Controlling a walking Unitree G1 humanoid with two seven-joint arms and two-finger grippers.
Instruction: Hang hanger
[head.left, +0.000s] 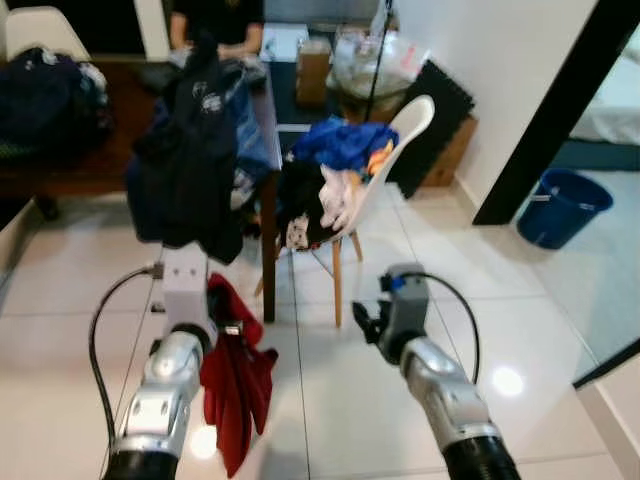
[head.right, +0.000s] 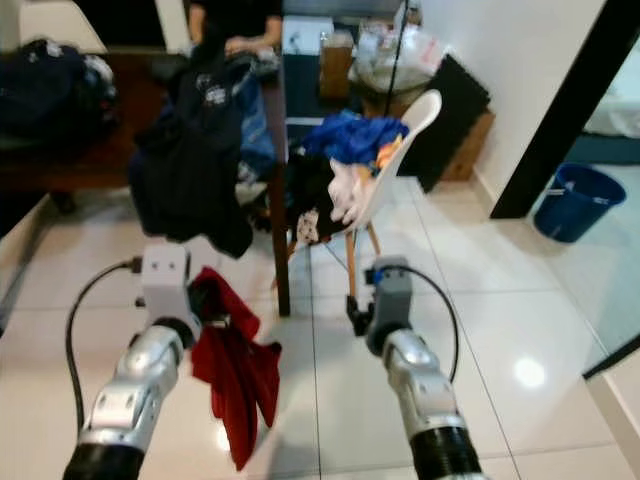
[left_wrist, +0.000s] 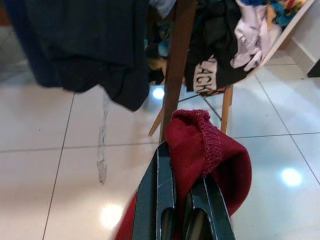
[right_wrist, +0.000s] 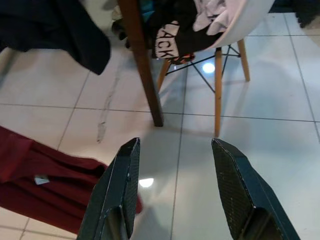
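Two silver arms reach forward over white floor tiles (head.left: 330, 400). Left tool (left_wrist: 182, 200) has its fingers pressed close on a dark red garment (head.left: 238, 385); the cloth bunches over the fingertips and hangs down below the wrist toward the floor. Cannot tell if a hanger sits inside the cloth, none can be made out. Right tool (right_wrist: 175, 195) is spread wide, nothing between its fingers, held above bare tile, with a part of the red garment just beside it in the right wrist view.

Ahead: dark wooden worktop (head.left: 268, 120) with a brown leg (right_wrist: 142, 65) down to the floor. A dark navy garment (head.left: 185, 170) drapes off the worktop edge, more clothes heaped on top. Right of the leg, a white chair (head.left: 400, 140) on wooden legs, tilted shell loaded with clothes: blue piece (head.left: 340, 145) on top, pale pink one (head.left: 338, 195), black one with white lettering (left_wrist: 207, 75) hanging low.

Blue bucket (head.left: 562, 205) on the floor far right, beyond a black door frame (head.left: 555, 110). A person (head.left: 215, 25) sits at the far side of the worktop, hands on it. Heap of dark clothes at far left.
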